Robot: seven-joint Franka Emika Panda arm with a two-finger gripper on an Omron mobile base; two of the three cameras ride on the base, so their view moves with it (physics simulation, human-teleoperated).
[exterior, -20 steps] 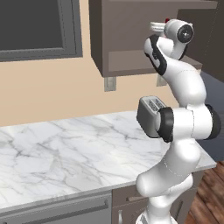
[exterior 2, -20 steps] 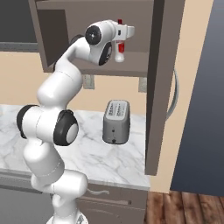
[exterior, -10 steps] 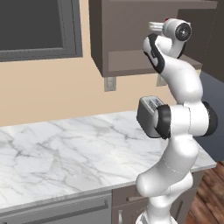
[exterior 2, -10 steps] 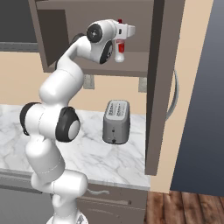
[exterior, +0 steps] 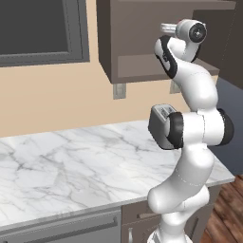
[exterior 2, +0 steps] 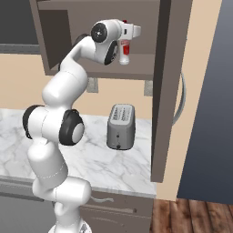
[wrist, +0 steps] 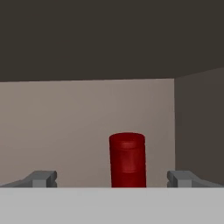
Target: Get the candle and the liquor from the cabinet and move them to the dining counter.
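The arm is reaching high into the open cabinet (exterior 2: pixel 157 82) at the upper middle of the right base view, hand held level so the fingers can straddle the liquor (exterior 2: pixel 124 51) standing upright on the shelf. In the hand view the red cap is sitting bottom centre, between the two fingertips (wrist: pixel 43 178). The claw (wrist: pixel 116 179) is spread wide, released, gripping nothing, tips well apart from the bottle on either side. The toaster (exterior 2: pixel 121 126) is waiting on the marble surface (exterior 2: pixel 113 166) below.

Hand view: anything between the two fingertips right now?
Yes: in the hand view the liquor stands with its red cap in the gap of the open gripper, clear space on both sides. The cabinet back wall lies behind it.
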